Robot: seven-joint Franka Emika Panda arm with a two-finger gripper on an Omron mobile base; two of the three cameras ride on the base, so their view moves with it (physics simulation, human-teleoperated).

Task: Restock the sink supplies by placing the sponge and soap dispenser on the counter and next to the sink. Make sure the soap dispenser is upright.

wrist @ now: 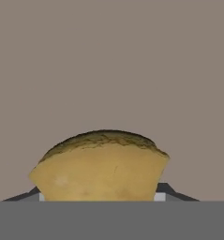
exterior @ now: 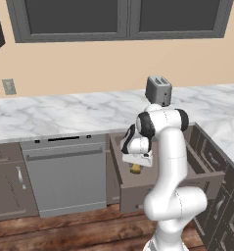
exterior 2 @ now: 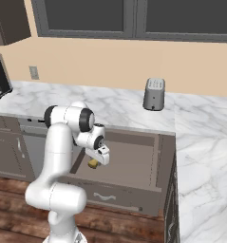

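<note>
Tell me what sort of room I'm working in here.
A home kitchen, most likely: a toaster on a marble counter, a dishwasher beneath it, and an open drawer holding the sponge.

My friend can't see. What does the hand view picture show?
A yellow sponge sits close up between the gripper fingertips, its top edge darker. Behind it is the plain brown-grey floor of the open drawer.

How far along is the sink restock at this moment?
Early. Done: the drawer stands open and the gripper is down inside it. In hand: the sponge sits between the fingertips in the hand view, jaws on either side; whether they already clamp it I cannot tell. Left: lift it out and carry it to the counter beside the sink, then fetch the soap dispenser and stand it upright.
</note>
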